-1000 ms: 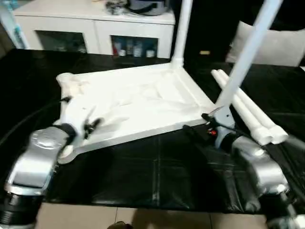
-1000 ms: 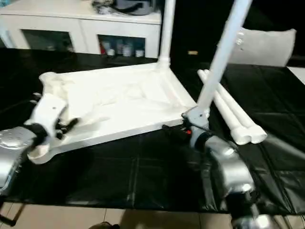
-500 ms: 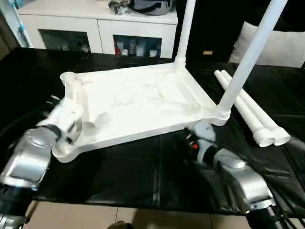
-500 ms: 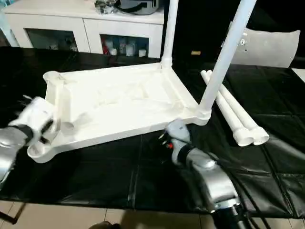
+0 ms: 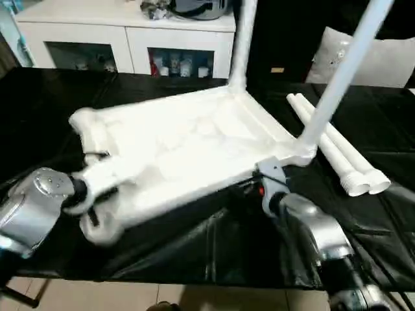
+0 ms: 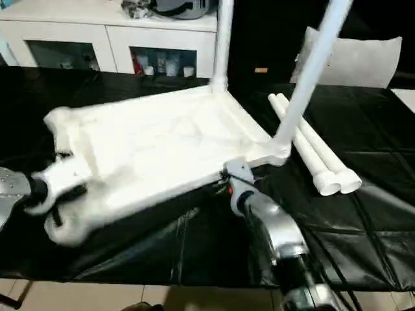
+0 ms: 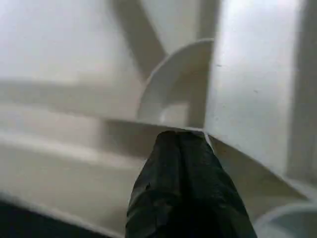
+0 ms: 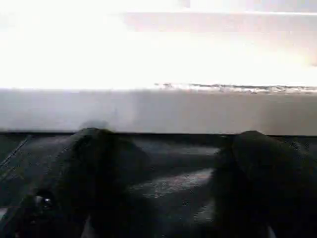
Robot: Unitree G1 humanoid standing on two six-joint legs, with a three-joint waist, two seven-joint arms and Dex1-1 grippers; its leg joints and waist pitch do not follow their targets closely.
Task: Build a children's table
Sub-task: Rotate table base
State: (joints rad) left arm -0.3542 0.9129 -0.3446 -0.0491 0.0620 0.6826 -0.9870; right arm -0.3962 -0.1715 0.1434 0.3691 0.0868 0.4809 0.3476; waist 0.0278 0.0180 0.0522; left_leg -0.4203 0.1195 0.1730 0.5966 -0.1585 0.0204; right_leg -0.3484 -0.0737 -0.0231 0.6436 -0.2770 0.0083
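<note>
A: What is on the left?
B: The left gripper [image 7: 181, 163], fingers pressed together, pinches a rib at the near left corner of the upturned tabletop [image 5: 188, 139] on the black table [image 5: 194, 253].
A: And rightward?
B: Two legs [image 5: 241, 42] stand in its right-side sockets. The right gripper [image 8: 168, 163], spread wide and holding nothing, faces the tabletop's near edge. Two spare legs [image 5: 334, 152] lie on the right.
</note>
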